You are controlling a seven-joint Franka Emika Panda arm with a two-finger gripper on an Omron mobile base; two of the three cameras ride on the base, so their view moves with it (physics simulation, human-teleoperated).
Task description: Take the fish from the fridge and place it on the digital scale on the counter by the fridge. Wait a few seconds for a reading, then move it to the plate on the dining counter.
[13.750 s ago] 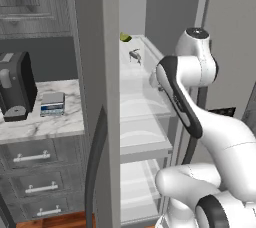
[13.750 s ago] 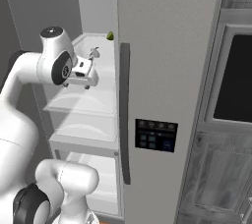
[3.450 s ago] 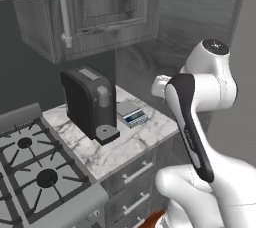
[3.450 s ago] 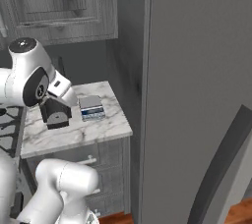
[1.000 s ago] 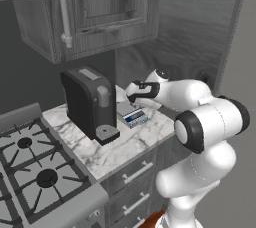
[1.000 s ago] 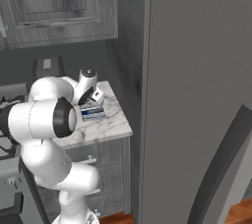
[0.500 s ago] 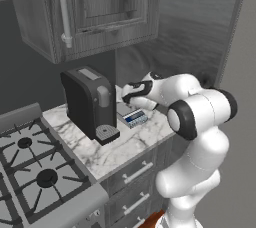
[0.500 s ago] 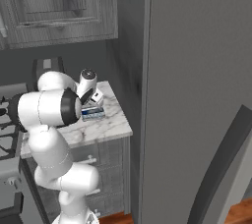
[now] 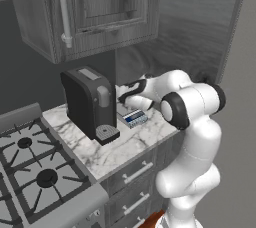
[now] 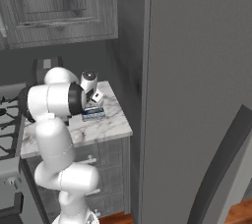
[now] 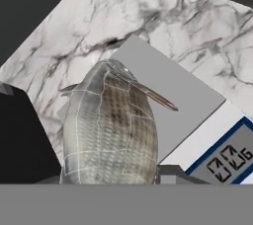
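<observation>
Clamped on the fish (image 11: pixel 109 130), the fingers (image 11: pixel 170 173) are seen at the bottom of the hand view, with the scaly grey body rising between them. The fish is held over the grey top of the digital scale (image 11: pixel 168 103), whose blue-and-white display strip is seen at the lower right. The scale is set on the marble counter (image 9: pixel 131 143), just beside the black coffee machine (image 9: pixel 90 103). The gripper (image 9: pixel 121 93) is lowered over the scale.

- Arm (image 9: pixel 192 137): glossy white rounded segments, bulbous links.
- Joints: dark grey to black rings between segments.
- Wrist: white, with black trim.
</observation>
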